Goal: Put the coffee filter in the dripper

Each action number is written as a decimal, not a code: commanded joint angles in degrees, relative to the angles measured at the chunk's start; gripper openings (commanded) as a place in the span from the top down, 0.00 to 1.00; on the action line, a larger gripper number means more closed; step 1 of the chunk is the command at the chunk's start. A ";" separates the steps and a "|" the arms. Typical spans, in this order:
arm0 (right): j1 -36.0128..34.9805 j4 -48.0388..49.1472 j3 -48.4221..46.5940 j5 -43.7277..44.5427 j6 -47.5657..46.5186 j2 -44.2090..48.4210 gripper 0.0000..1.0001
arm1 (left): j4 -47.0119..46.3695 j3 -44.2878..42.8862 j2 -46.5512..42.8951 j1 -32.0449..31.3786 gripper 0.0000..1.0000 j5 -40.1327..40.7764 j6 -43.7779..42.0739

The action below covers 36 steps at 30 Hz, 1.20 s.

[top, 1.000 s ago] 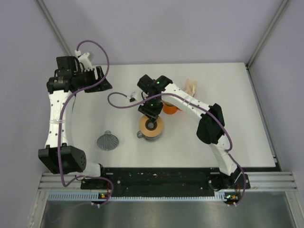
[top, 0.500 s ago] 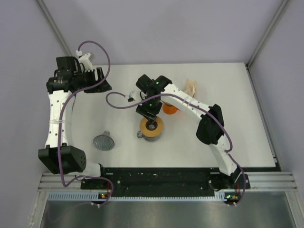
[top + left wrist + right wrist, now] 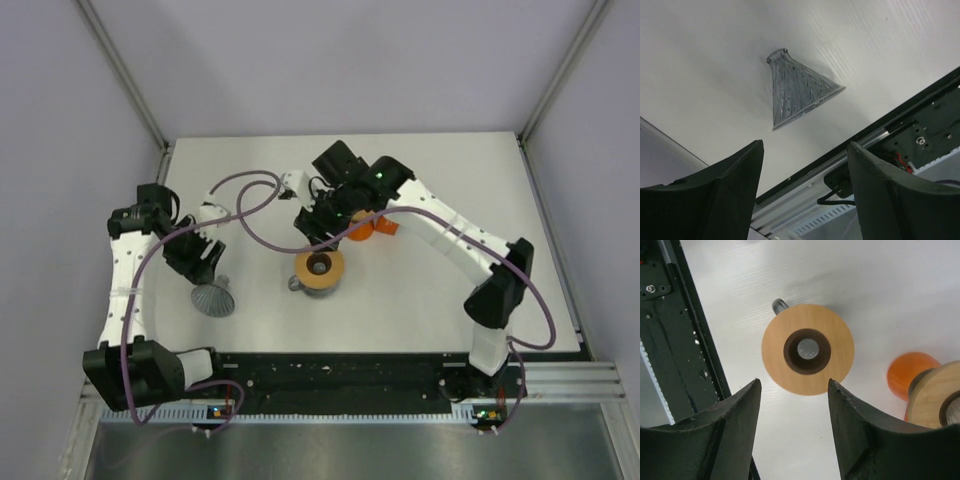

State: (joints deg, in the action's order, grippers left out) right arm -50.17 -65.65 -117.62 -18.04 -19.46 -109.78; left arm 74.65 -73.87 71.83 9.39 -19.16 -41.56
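Top view: on the smooth white bench (image 3: 430,290), the ribbed grey cone filter (image 3: 214,298) lies on its side, at 8 o'clock from the wooden-collared dripper (image 3: 318,270). The left pincer (image 3: 207,274) hangs just above the filter and the right pincer (image 3: 318,230) above the dripper.

Left wrist: the pincer's (image 3: 805,146) dark jaws gape, empty, with the pleated, flaring filter (image 3: 795,90) at 12 o'clock.

Right wrist: the pincer (image 3: 794,382) is spread wide and empty. The dripper's (image 3: 808,349) round, flat, pale wood collar rings a dark hole. A glossy orange ball (image 3: 912,372) sits at 3 o'clock.

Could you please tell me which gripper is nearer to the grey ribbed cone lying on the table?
Left. The left gripper hangs open close beside the grey cone, not touching it. The right gripper is farther off, over the wooden ring to the cone's right.
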 commanded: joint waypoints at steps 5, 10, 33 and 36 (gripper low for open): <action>-0.89 14.84 14.34 -6.13 -1.10 15.90 0.42 | -2.30 11.89 -2.14 2.65 0.25 8.52 -13.46; -1.07 17.04 19.27 -6.65 -1.28 19.95 0.41 | -11.53 17.25 -2.05 2.57 0.24 8.70 -13.72; -0.98 23.27 26.39 -5.25 0.30 27.86 0.39 | -7.35 5.52 10.42 2.30 1.00 -6.57 5.86; -1.07 27.05 27.36 -4.46 2.93 28.65 0.39 | -1.90 -2.66 13.15 2.30 1.00 -12.11 10.96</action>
State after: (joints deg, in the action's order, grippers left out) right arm -50.61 -45.30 -90.74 -23.33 -19.77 -83.92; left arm 64.86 -66.15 82.98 11.51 -20.97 -38.74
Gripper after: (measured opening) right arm 0.610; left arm 0.056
